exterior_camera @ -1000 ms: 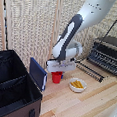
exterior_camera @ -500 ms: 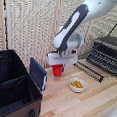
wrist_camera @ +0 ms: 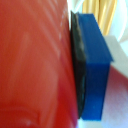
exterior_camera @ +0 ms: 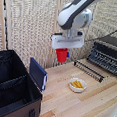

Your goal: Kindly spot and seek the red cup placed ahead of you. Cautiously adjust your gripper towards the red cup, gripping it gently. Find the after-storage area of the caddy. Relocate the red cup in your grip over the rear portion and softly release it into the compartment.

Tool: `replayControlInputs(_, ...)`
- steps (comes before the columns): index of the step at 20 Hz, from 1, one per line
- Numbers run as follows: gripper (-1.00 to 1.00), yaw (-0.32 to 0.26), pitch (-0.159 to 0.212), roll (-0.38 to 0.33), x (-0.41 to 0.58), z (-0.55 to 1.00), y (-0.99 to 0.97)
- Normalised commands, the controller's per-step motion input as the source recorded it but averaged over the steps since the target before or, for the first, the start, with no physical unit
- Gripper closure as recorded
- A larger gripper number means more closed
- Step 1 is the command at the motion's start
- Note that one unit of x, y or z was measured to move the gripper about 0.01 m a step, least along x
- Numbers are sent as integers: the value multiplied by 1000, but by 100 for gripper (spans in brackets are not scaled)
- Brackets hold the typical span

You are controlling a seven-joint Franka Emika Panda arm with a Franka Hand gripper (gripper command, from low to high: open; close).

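Jaws of the white block-shaped gripper (exterior_camera: 63, 49) clench the small red plastic cup (exterior_camera: 61, 55), held in the air above the wooden counter (exterior_camera: 86, 104), well apart from the black soft-sided caddy (exterior_camera: 12, 88).

A staged kitchen-like lab bench; pale wooden table (exterior_camera: 86, 104), woven reed backdrop (exterior_camera: 32, 27) behind it; toaster oven (exterior_camera: 107, 54) on the table.
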Motion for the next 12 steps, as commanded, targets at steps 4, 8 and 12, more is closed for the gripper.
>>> replayControlInputs(4, 100, -44, 73, 117, 0, 656, 477)
replayControlInputs(8, 100, -41, 51, 116, 24, 604, 629)
replayControlInputs(12, 100, -35, 34, 18, 199, 554, 833)
